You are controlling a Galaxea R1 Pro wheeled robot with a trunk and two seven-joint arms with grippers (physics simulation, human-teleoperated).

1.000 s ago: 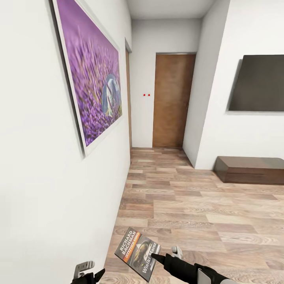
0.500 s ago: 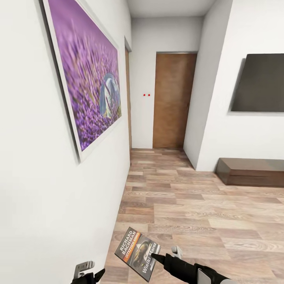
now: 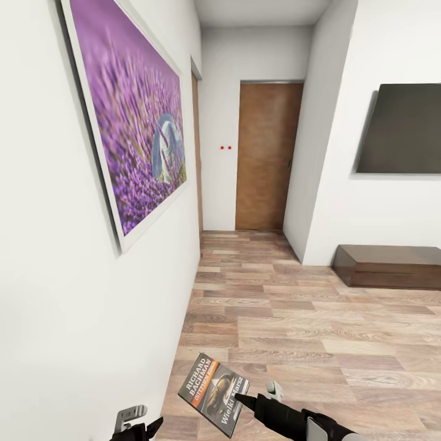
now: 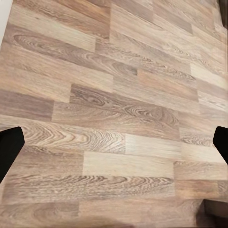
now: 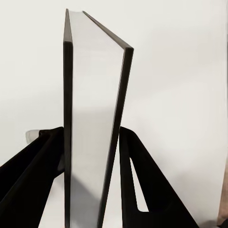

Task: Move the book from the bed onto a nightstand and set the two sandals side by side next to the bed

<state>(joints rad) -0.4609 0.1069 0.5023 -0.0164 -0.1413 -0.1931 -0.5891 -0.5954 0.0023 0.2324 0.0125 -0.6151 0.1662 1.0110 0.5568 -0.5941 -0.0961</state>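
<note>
My right gripper (image 3: 246, 400) is shut on the book (image 3: 214, 392), a thick hardcover with white "RICHARD BACHMAN" lettering and an orange band. It holds the book tilted, low over the wood-plank floor (image 3: 318, 331). In the right wrist view the book (image 5: 92, 142) stands edge-on between the two black fingers (image 5: 33, 171). My left gripper (image 3: 138, 424) hangs low beside the white wall, open. Its fingertips (image 4: 9, 147) sit far apart over bare planks with nothing between them. The bed, nightstand and sandals are out of view.
I am in a hallway. A white wall with a large purple flower picture (image 3: 138, 116) runs close along my left. A brown door (image 3: 263, 156) closes the far end. A dark screen (image 3: 401, 128) hangs at the right above a low dark cabinet (image 3: 392, 264).
The whole view has shifted slightly, so the camera has moved: the purple picture looks larger and nearer. Both grippers and the book keep their places in the frame.
</note>
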